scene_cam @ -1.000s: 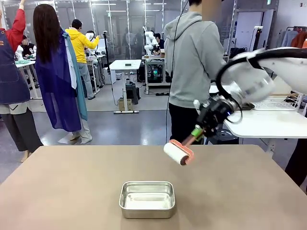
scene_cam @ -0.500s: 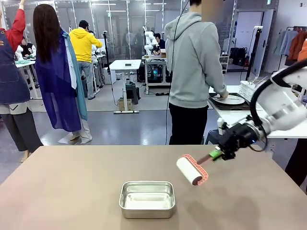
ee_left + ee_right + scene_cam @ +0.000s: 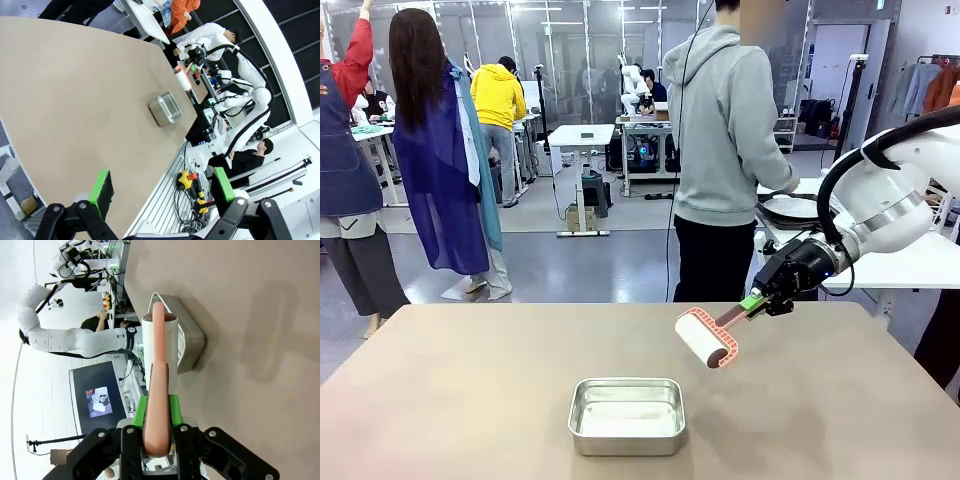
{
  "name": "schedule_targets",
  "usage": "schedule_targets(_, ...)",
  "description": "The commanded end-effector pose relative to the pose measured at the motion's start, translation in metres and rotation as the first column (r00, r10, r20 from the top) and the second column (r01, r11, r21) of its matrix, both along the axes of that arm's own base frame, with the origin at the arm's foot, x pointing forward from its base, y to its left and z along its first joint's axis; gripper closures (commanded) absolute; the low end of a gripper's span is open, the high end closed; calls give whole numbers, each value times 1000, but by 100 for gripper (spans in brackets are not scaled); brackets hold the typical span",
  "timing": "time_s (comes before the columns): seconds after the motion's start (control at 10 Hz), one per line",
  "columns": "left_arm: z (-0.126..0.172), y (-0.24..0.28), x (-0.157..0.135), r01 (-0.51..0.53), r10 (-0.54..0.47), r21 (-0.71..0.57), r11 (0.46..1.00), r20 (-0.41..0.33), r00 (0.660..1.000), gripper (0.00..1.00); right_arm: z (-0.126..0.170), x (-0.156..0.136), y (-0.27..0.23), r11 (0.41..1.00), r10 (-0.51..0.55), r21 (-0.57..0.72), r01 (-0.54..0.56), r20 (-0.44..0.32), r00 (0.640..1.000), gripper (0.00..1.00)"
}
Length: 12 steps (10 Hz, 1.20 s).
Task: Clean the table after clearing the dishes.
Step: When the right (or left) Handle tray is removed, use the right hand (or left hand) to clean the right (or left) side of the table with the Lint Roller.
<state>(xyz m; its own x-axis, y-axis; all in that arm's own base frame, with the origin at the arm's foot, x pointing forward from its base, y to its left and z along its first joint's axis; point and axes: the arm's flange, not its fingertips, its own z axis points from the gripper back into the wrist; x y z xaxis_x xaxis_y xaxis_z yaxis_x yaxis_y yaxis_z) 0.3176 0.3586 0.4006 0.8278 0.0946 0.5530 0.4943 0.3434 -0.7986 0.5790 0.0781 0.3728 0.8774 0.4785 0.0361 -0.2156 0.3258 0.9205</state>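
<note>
- Front view: my right jaws are clamped on the salmon handle of a cylindrical white lint roller, tilted over the matte taupe worktop.
- A shiny rectangular steel pan with rounded corners sits mid-worktop, nearer me.
- Left wrist view: my left jaws gape wide, holding nothing.

- Bright, even light came from ceiling strips; the counter looked matte.
- The steel pan held a pale gleam.
- Soft, blurred shadows lay on the counter in the right wrist view.
- Both wrist views bowed at their edges.
</note>
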Motion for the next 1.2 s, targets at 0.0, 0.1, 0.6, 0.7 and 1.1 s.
schedule_targets(0.0,2,-4,-6,-4,4,-1,1000,-4,1000,0,7,-13,25,966,-196,-146,211,115,974,79)
schedule_targets(0.1,2,-4,-6,-4,4,-1,1000,-4,1000,0,-4,-26,32,953,-239,-162,256,121,964,79)
schedule_targets(0.6,2,-4,-6,-4,4,-1,1000,-4,1000,0,-5,-59,45,888,-387,-206,410,145,911,79)
schedule_targets(0.7,2,-4,-6,-4,4,-1,1000,-4,1000,0,-2,-58,52,848,-434,-238,474,201,878,79)
schedule_targets(1.1,2,-4,-6,-4,4,-1,1000,-4,1000,0,-17,-27,60,771,-503,-367,520,149,851,79)
